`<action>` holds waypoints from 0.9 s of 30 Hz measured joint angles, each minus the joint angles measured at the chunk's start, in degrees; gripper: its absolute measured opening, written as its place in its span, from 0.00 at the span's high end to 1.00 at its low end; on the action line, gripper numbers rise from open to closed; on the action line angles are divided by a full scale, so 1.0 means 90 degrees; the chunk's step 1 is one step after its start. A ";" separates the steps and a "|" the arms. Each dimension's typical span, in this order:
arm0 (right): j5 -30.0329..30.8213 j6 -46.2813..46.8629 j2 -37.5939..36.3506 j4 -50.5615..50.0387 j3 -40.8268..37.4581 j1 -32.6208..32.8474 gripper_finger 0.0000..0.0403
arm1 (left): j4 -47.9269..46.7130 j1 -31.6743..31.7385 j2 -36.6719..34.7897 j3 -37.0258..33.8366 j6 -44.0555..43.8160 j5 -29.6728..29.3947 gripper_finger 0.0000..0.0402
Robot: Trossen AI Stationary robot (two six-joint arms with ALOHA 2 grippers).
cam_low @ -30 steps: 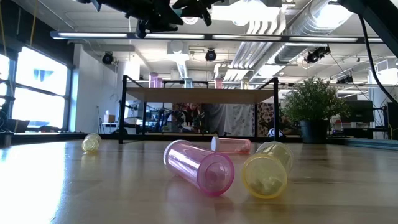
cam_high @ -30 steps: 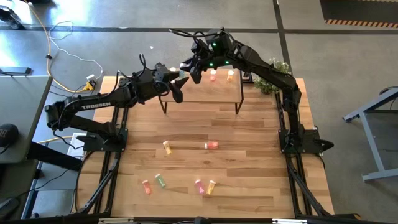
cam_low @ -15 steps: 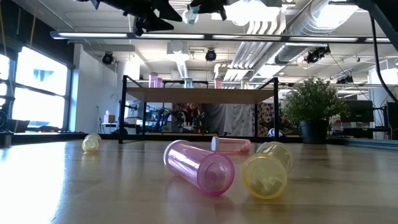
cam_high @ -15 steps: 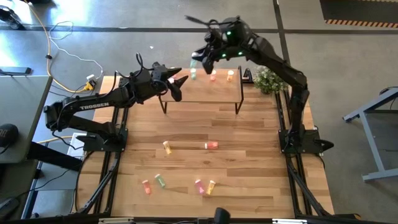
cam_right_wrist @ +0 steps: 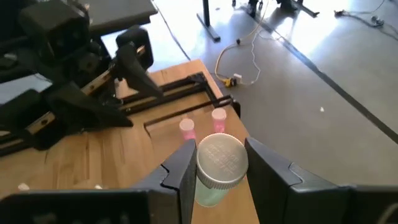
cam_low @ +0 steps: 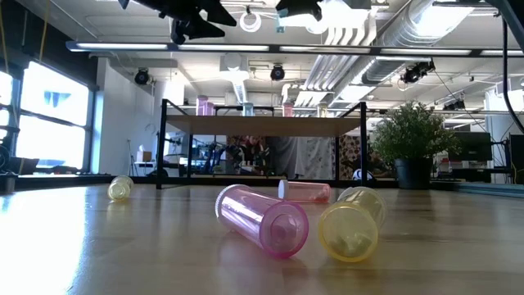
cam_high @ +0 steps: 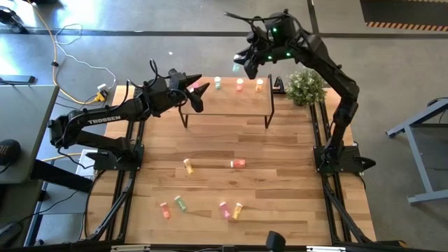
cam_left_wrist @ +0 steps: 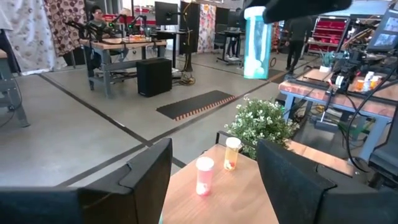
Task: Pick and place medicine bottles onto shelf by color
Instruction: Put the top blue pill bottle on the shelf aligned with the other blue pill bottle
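My right arm has lifted and drawn away from my left arm since a second ago, taking a green bottle (cam_right_wrist: 219,163) with it, and my left end effector (cam_left_wrist: 214,180) has spread its fingers.

The wood-plank worktop (cam_high: 280,196) carries the shelf (cam_high: 224,106) along its far side. My left arm reaches to the shelf's left end, its end effector open and holding nothing. My right end effector (cam_high: 243,66) hangs high above the shelf's far edge, pinching the green bottle between both fingers, pale cap towards the wrist camera.

On the shelf five bottles stand upright in a row: two pink ones (cam_high: 198,85) near my left end effector, a pale green one (cam_high: 218,83), a red-orange one (cam_high: 240,85) and a yellow one (cam_high: 259,85). On the worktop lie six more: a yellow (cam_high: 187,166) and a red one (cam_high: 238,163) mid-board, and four (cam_high: 203,208) near the front edge.
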 joint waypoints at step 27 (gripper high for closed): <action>-0.0292 -0.0322 0.0426 -0.0149 -0.0007 0.0149 0.73 | -0.0035 0.0000 -0.0482 0.0000 0.0868 -0.0800 0.44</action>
